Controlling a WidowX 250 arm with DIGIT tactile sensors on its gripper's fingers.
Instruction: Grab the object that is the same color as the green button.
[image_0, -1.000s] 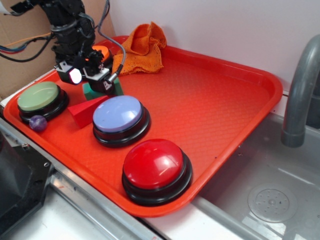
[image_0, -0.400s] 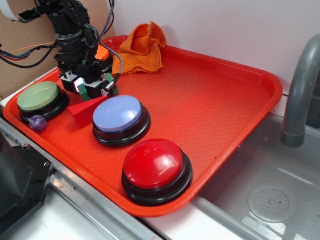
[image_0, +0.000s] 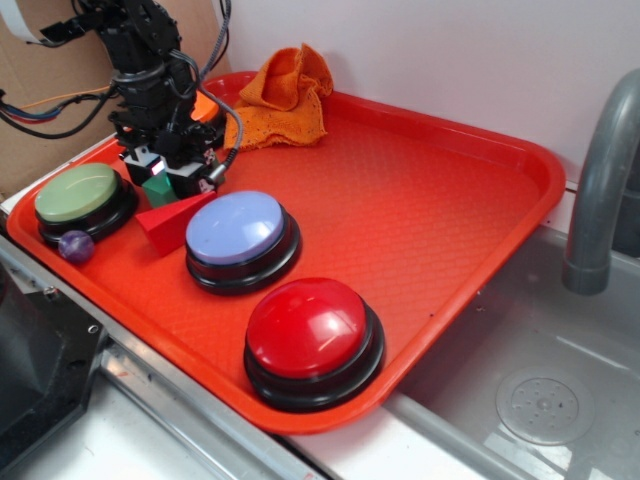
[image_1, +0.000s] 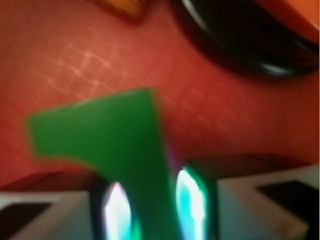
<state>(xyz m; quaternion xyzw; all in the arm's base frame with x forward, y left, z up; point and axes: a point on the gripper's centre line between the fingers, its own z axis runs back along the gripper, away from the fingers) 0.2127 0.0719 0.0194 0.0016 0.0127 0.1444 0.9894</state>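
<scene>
The green block (image_1: 110, 145) is seen pinched between the fingers (image_1: 192, 205) in the wrist view. From outside, only a corner of it (image_0: 157, 190) is glimpsed under the gripper (image_0: 165, 178), at 2 o'clock from the green button (image_0: 77, 194).

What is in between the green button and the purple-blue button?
In the exterior view, the red wedge block lies between the green button and the lavender-blue button, on the tray.

Red tray (image_0: 440, 190) beside my sink (image_0: 540, 400); grey faucet (image_0: 600, 170) at right. On tray: red button (image_0: 308, 328) nearest, lavender button (image_0: 238, 228), red wedge (image_0: 168, 220), purple ball (image_0: 75, 245), orange cloth (image_0: 285, 95) at back.
</scene>
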